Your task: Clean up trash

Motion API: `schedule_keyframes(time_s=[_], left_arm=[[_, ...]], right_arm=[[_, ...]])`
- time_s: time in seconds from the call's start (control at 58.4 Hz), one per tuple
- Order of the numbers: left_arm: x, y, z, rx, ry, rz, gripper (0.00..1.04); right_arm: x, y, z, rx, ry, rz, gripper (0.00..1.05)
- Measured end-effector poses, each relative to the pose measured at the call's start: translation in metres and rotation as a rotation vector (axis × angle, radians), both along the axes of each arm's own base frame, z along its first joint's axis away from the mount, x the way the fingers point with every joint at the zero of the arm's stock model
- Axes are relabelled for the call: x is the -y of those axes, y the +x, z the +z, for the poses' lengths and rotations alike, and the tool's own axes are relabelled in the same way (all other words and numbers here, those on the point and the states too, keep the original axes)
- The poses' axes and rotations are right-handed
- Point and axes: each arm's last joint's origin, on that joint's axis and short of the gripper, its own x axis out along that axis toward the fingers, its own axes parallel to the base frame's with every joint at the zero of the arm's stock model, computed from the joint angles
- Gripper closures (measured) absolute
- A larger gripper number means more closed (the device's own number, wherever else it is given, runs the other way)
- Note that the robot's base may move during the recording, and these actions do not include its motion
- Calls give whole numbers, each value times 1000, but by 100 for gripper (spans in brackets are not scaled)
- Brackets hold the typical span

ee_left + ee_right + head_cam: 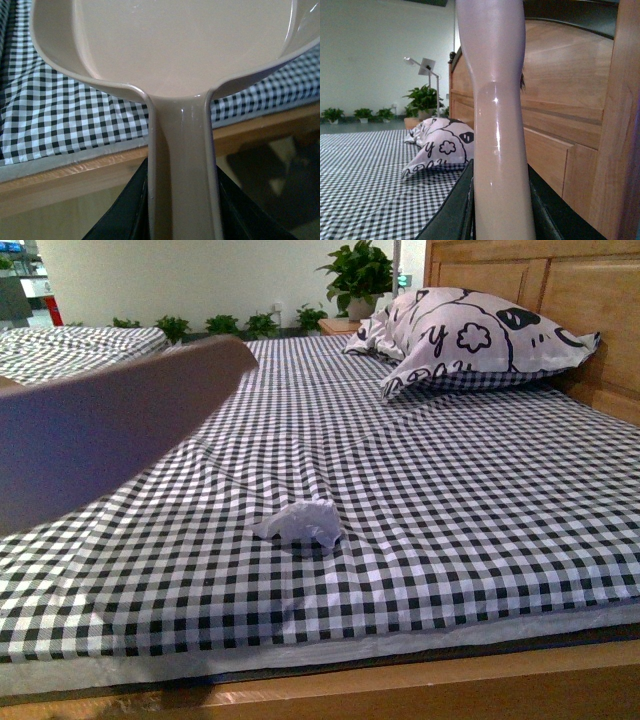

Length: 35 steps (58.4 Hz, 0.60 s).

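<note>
The trash point(300, 522), a small crumpled wad of white tissue, lies on the black-and-white checked bed near its front edge. The pink dustpan point(100, 430) hangs in the air at the left of the front view, above the bed. In the left wrist view my left gripper point(181, 220) is shut on the dustpan's handle point(181, 150), with the pan over the bed's edge. In the right wrist view my right gripper point(501, 215) is shut on the pink brush handle point(497, 110), held upright beside the headboard. The brush head is out of view.
A white patterned pillow point(470, 340) lies at the back right against the wooden headboard point(560, 290). The wooden bed frame point(420, 685) runs along the front. Potted plants point(360, 275) stand behind the bed. A folded checked quilt point(70, 345) is on the bed at far left.
</note>
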Motion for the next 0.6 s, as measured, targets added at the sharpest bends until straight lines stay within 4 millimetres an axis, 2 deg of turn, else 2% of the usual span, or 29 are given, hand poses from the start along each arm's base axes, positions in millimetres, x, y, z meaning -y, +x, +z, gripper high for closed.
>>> schedule_keyframes(time_s=[0.257, 0.6], left_arm=[[-11, 34, -22, -80, 197, -150, 77], [-16, 64, -39, -82, 263, -217, 77]], right_arm=[[0, 0, 0, -1, 0, 0, 84], [0, 0, 0, 0, 0, 0, 84]])
